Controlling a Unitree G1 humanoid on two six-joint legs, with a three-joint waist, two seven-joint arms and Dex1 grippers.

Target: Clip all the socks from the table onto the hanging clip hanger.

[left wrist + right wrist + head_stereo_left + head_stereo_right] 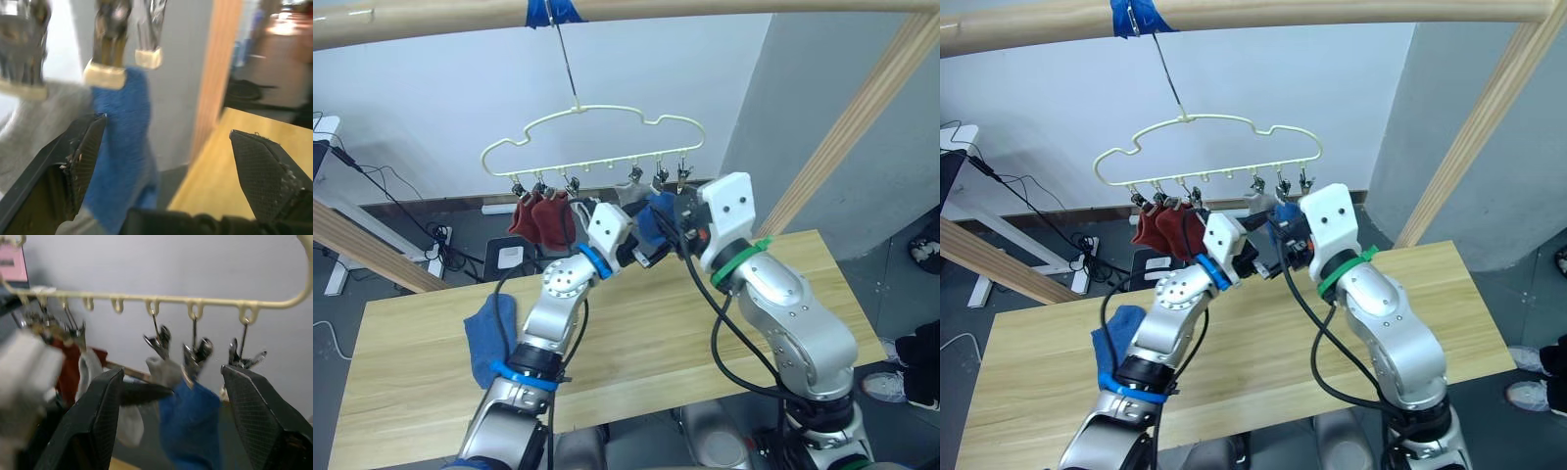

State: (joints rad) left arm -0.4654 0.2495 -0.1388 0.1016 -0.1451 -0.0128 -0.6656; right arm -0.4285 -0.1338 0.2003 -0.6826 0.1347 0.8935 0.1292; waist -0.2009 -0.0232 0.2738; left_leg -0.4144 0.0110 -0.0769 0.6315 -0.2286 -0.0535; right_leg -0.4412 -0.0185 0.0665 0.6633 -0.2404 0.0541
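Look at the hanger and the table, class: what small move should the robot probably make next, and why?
Probably draw the open left gripper back from the hanger and lower it toward the blue sock lying on the table. A blue sock already hangs from a clip, and one end clip looks empty.

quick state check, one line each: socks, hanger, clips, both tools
red socks: two, clipped, hanging at the hanger's left end
grey socks: two, clipped up
blue sock: hanging from a clip
second blue sock: lying on the table, unclipped
clip hanger: hanging by its hook
last clip: empty
left tool: open, beside the hanging blue sock
right tool: open
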